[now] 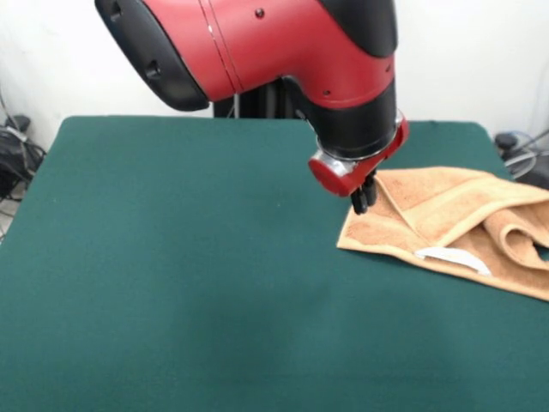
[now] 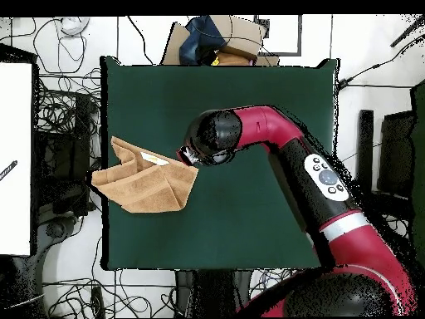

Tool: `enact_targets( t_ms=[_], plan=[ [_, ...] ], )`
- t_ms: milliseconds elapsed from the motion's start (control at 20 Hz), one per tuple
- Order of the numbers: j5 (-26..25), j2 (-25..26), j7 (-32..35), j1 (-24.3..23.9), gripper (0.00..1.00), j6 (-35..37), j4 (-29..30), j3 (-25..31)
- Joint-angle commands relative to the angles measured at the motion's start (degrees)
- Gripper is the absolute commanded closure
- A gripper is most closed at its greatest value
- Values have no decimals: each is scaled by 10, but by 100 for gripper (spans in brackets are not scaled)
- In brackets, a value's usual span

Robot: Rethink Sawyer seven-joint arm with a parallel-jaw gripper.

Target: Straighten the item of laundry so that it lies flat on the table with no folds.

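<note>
The hand (image 1: 364,199) points down at the towel's (image 1: 463,225) corner, its dark fingers pressed close together; I cannot tell if they pinch the cloth. The red and black arm (image 2: 290,154) bends across the tabletop (image 1: 171,257) from the robot's base. The towel lies folded at the tabletop's edge, partly overhanging it. Its white label (image 1: 452,257) faces up; no writing is readable.

- We see the towel (image 1: 459,225) folded over itself at the worktop's (image 1: 189,275) right side, its white label (image 1: 452,258) facing up.
- The end effector (image 1: 361,201) hangs at the towel's left corner, its dark fingertips close together.
</note>
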Motion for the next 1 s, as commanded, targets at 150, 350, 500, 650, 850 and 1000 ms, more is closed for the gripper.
enact_targets(
  t_ms=[150,350,500,650,850,1000],
  plan=[
    [-47,24,-81,17,100,-20,-26,-29],
    [-50,31,-84,12,100,-30,-24,-22],
    [-35,53,-99,15,100,0,-39,-19],
    [-41,66,-111,13,100,-8,-41,-17],
    [-41,78,-123,13,100,1,-50,-13],
    [-36,88,-130,17,100,11,-61,-11]
  ],
)
